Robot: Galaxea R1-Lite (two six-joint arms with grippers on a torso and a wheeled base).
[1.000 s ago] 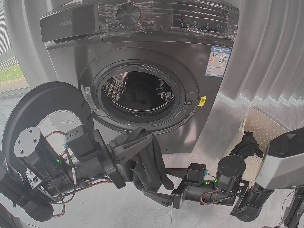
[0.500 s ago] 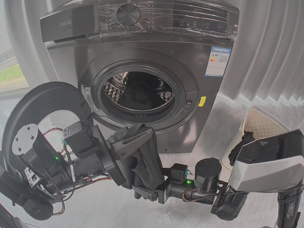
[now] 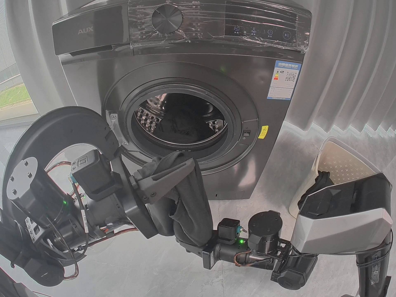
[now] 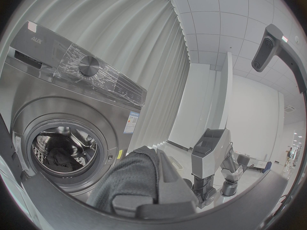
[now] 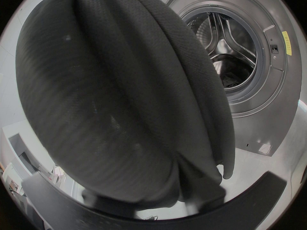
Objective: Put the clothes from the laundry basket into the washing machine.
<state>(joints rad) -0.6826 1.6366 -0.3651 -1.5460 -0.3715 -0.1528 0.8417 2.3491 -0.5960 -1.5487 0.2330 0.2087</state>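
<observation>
Dark garments (image 3: 189, 211) (image 3: 181, 122) (image 3: 317, 184) three, basket (image 3: 342, 161) one

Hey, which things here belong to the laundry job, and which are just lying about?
Job: dark garment in the left gripper, right gripper beneath it, washing machine, its open door, clothes in the drum, laundry basket, dark clothes in it.
Lying about: curtain, window.

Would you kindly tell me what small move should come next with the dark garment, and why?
Probably close the right gripper on the dark garment before the left lets go: the left tool holds its top, the right tool sits at its hanging end, both below the opening.
</observation>
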